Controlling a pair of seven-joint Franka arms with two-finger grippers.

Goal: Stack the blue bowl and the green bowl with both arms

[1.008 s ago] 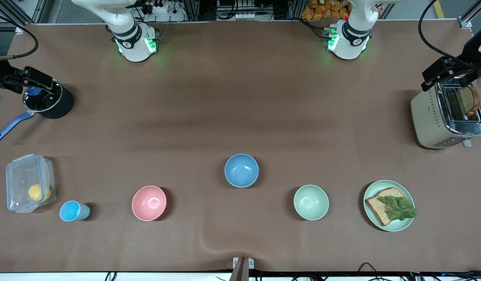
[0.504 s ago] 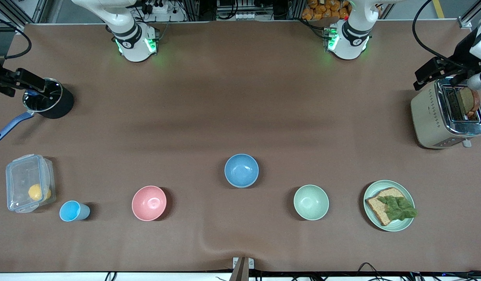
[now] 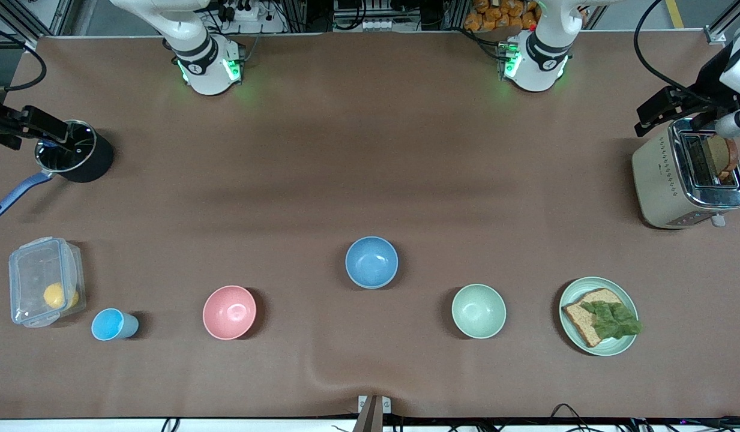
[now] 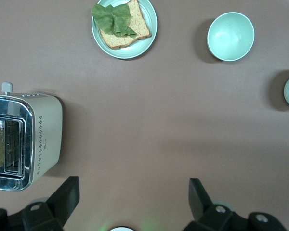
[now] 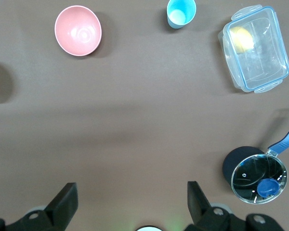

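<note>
On worktop, blue bowl [image 3: 371, 262] and green bowl [image 3: 479, 311] sit apart, unstacked; left gripper [image 4: 132, 204] over toaster [image 3: 688, 180], right gripper [image 5: 130, 204] over saucepan [image 3: 75, 155], both fingers wide, holding nothing; next: reach to bowls.

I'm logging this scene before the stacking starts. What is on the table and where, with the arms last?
blue bowl: 1, blue, mid-table, farther from the front camera than the other bowls.
green bowl: 1, pale green, between the blue bowl and the plate.
pink bowl: 1, pink, toward the right arm's end.
cup: 1, blue, beside the pink bowl.
container: 1, clear with a lid, something yellow inside, beside the cup.
saucepan: 1, black, blue handle, glass lid.
plate: 1, pale green, bearing bread with lettuce.
toaster: 1, cream and chrome, bread slice in a slot.
left gripper: open, over the toaster's end.
right gripper: open, over the saucepan's end.
</note>
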